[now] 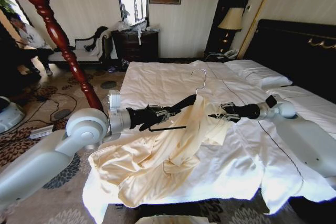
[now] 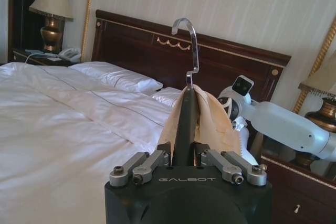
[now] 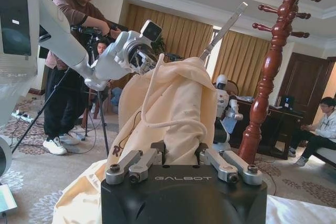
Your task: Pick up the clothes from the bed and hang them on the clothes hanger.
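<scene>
I have the left gripper (image 1: 167,115) at centre frame in the head view, jaws clamped on one arm of the clothes hanger (image 1: 185,103), whose silver hook stands up just above. The clothes (image 1: 173,150) are draped over the hanger's far shoulder and spill down to the lower left across the foot of the bed (image 1: 157,80). The right gripper (image 1: 223,113) sits right of centre, jaws pinched on the garment's upper fabric, as the right wrist view confirms. Risks as I judge them: the garment appears seated on one shoulder only, so a careless release by the right arm could let the thin fabric slide off; most of its weight hangs to one side, which could twist the hanger within the left jaws; the trailing hem could drag the white duvet or snag on the bed's corner if lifted. Surface: soft, rumpled bedding, offering no firm support. Room: patterned carpet with loose cables at left, a red wooden coat stand (image 1: 58,35) at upper left, a lamp (image 1: 231,22) and dark headboard at upper right.
</scene>
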Robot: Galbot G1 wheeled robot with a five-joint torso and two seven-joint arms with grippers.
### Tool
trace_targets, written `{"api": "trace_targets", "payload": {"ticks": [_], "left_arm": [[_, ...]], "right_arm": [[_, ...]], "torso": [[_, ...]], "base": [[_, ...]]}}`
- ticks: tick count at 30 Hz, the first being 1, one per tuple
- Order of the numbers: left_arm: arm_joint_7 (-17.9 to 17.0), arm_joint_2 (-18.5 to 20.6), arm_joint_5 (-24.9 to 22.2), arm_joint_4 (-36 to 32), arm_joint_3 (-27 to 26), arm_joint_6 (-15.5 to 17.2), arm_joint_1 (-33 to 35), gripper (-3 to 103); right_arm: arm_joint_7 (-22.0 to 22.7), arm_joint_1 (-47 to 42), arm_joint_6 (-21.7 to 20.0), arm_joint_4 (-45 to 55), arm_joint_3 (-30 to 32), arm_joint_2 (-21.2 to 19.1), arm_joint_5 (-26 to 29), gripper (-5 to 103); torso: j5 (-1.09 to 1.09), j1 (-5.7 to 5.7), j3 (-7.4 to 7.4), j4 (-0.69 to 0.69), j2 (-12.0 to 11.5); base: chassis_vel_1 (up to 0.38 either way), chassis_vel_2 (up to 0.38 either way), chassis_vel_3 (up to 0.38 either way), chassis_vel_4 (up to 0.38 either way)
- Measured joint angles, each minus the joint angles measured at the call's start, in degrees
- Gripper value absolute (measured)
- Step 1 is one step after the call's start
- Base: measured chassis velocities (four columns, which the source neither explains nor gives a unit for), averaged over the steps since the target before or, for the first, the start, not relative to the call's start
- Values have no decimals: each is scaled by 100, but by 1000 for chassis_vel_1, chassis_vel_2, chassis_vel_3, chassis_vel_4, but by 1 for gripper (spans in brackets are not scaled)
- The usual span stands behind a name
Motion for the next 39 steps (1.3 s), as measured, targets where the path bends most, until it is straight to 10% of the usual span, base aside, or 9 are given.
{"api": "trace_targets", "payload": {"ticks": [12,26,31,32,39], "left_arm": [[-183,147,64,-96,-334,-109,-6,22],[-982,272,47,-301,-1042,-308,414,75],[-1969,61,-77,111,-1521,-656,646,92],[-2667,45,-88,454,-1623,-670,828,96],[-4432,-120,341,963,-1512,-111,2417,100]], "right_arm": [[-52,46,92,-292,-8,146,16,23],[-76,8,180,-471,119,224,59,19],[-62,-127,280,-258,225,84,56,19],[-59,-179,338,-150,270,0,43,19],[-51,-389,461,381,403,-145,-13,19]], "torso": [[-3,0,0,3,0],[1,0,0,0,1],[1,0,-1,-1,1],[1,0,-1,-2,0],[-2,0,0,1,1]], "base": [[0,0,0,0],[0,0,0,0],[0,0,0,0],[0,0,0,0],[0,0,0,0]]}}
